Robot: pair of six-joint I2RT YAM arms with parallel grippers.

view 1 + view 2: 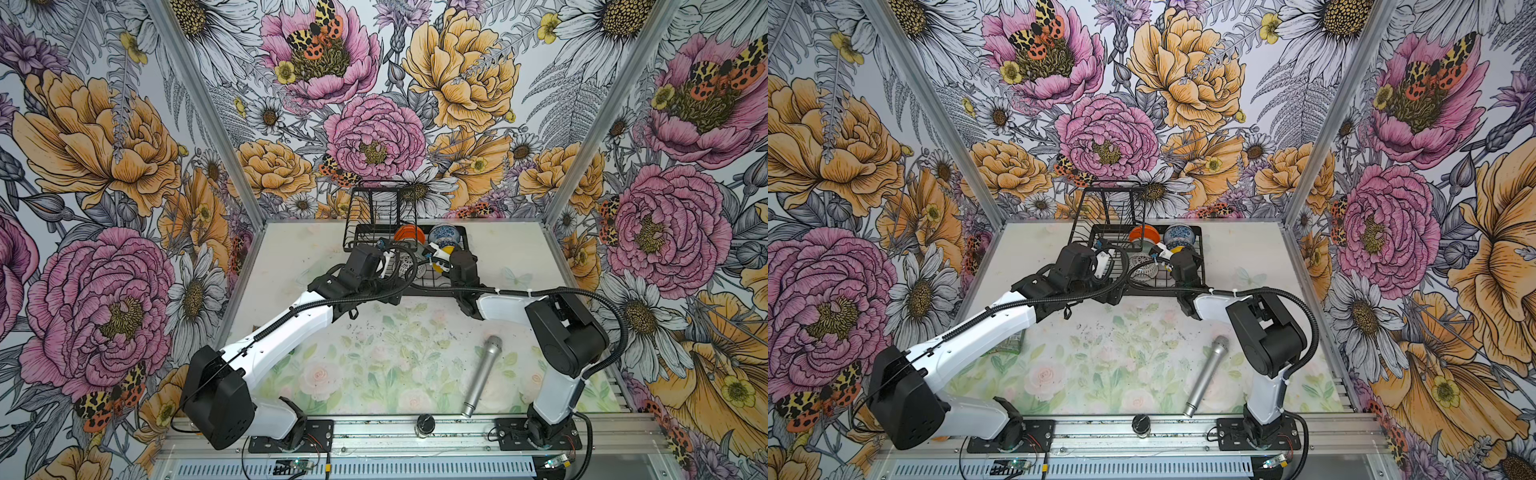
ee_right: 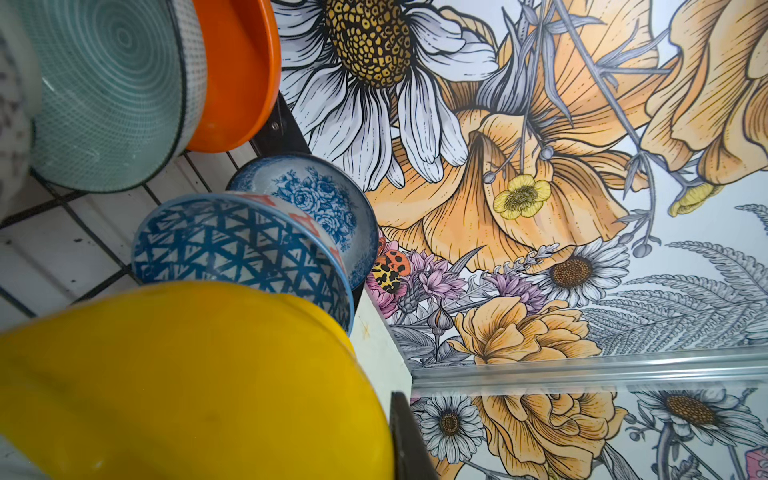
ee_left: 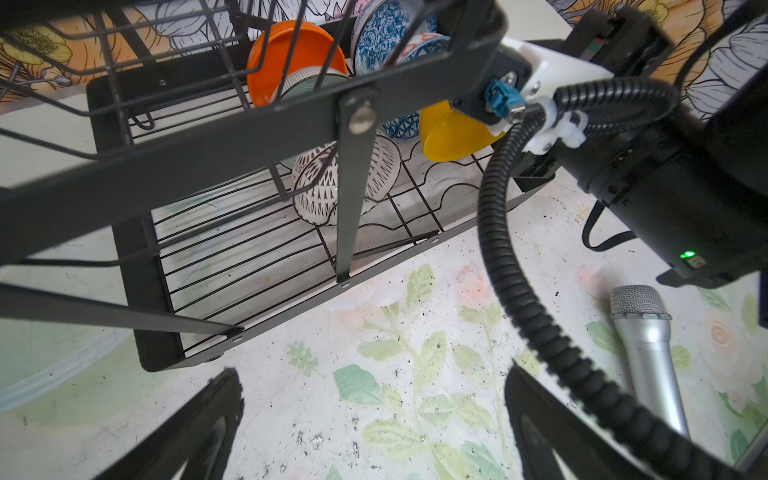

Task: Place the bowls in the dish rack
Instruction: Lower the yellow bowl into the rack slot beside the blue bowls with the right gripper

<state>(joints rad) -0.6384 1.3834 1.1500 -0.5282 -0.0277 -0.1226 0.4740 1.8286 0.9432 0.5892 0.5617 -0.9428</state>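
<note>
**Position.** The bowls in sight, all but the yellow one, sit in the lower tier of the dish rack (image 3: 151,299), at the far middle of the table (image 1: 374,361). A microphone (image 1: 484,374) lies on the table near the right arm and is no part of the job.

**Tools.** The right tool (image 1: 440,259) is closed. It appears to pinch the rim of the yellow bowl (image 2: 187,374), which hangs tilted over the right half of the rack, just beside the blue lattice bowl (image 2: 232,245). The left tool (image 3: 374,419) has its fingers spread wide and holds nothing. It hovers at the rack's near left side, by the raised tier.

**Handling (judgement).**
- The patterned bowls look like glazed ceramic: stiff, smooth, fairly heavy for their size, and liable to chip against the wires or each other.
- The yellow and orange ones look like plastic: lighter, tougher, and slick under a finger.
- The best hold is the rim, with one finger inside and one outside. The round belly gives no purchase.
- A rim pinch lets the bowl swing, so the release should be low, with the bowl seated between two wavy wires.

**Looks.**
- The orange bowl (image 2: 237,83) stands on edge, with the teal bowl (image 2: 108,91), spiral-lined inside, leaning on it.
- The blue flowered bowl (image 2: 316,195) stands on edge behind the lattice one, and the two touch.
- The white bowl (image 3: 320,187), marked in black, lies on its side nearer the front.
</note>
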